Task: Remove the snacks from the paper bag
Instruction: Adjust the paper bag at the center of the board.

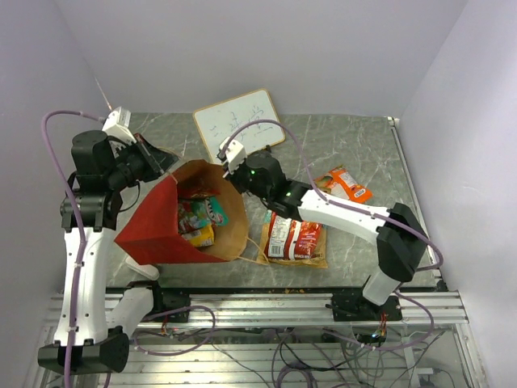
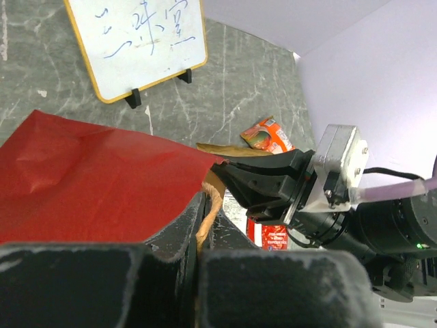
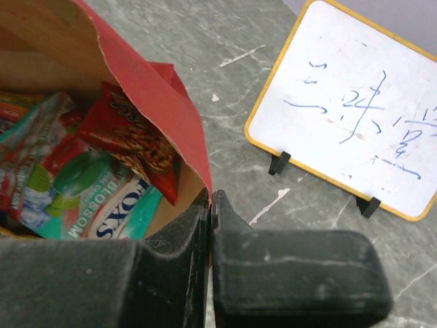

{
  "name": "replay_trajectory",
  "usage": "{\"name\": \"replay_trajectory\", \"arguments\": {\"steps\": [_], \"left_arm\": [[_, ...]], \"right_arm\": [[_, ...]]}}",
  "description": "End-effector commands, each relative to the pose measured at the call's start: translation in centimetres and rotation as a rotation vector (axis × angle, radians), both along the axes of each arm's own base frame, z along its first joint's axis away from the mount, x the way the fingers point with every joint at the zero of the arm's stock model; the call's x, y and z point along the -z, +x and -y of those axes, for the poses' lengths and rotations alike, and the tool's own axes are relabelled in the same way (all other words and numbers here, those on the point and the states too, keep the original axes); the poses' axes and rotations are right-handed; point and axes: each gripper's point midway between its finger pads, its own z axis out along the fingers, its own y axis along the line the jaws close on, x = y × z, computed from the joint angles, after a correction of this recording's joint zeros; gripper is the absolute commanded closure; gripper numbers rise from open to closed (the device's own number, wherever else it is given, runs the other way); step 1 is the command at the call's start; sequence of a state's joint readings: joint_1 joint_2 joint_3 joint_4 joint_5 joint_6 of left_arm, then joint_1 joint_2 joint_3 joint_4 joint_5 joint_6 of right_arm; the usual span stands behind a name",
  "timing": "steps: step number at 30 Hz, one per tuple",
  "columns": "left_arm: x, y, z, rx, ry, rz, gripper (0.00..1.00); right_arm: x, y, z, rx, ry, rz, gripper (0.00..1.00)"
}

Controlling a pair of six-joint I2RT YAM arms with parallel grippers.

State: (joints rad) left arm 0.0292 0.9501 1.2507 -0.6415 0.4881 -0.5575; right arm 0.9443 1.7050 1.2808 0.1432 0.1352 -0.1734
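The grey marbled table [image 1: 355, 137] is closed in by pale walls [image 1: 452, 97] at the back and both sides, with a metal rail [image 1: 414, 198] along its right edge. Its barest stretch lies at the back right, to the right of the yellow-framed white writing board [image 1: 238, 121]. The tall red paper carrier bag [image 1: 153, 226] lies tipped over on the left half. Its long axis runs from the closed end at the near left to the brown-lined mouth, which faces right and up, just in front of the board. Glossy foil packets [image 1: 200, 217], teal, red and yellow, sit inside the mouth. The left gripper [image 1: 166, 167] has its jaws pressed together on the back-left rim. The right gripper [image 1: 229, 166] pinches the rim opposite, just beside the board. An orange packet [image 1: 346, 184] and red-and-white packets [image 1: 292, 238] lie on the table to the right of the bag.
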Motion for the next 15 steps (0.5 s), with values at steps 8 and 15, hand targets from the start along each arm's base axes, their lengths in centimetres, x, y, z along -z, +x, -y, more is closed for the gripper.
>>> {"name": "replay_trajectory", "arguments": {"steps": [8, 15], "left_arm": [[-0.8, -4.8, 1.0, 0.052, -0.027, -0.007, 0.93], [-1.7, -4.3, 1.2, 0.041, -0.069, -0.017, 0.93]], "right_arm": [[-3.1, -3.4, 1.6, -0.083, 0.033, -0.071, 0.8], [-4.9, -7.0, 2.5, -0.258, -0.078, -0.04, 0.52]]}}
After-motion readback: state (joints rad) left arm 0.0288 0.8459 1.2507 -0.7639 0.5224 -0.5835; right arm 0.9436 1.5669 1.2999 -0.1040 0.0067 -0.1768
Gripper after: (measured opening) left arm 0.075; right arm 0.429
